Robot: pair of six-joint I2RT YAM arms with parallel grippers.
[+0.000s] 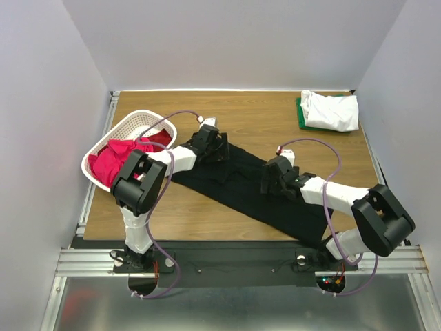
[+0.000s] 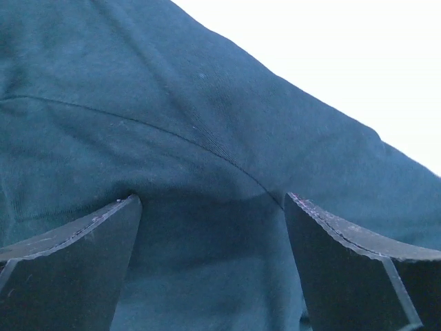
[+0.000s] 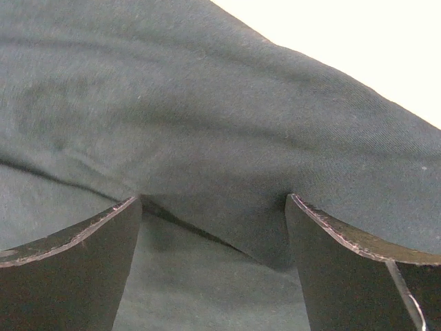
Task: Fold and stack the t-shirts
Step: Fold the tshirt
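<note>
Lying diagonally across mid-frame was the black t-shirt (image 1: 238,187). The left gripper (image 1: 212,146) and right gripper (image 1: 273,179) stood wide open against its cloth, clamping nothing. A white t-shirt (image 1: 332,110) sat upper right; pink t-shirts (image 1: 110,163) filled the basket (image 1: 131,124) at left.

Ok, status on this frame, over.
Left gripper, right gripper: open, low over black t-shirt. Shirt laid out diagonally. Basket sits left of it, not in the way.
</note>
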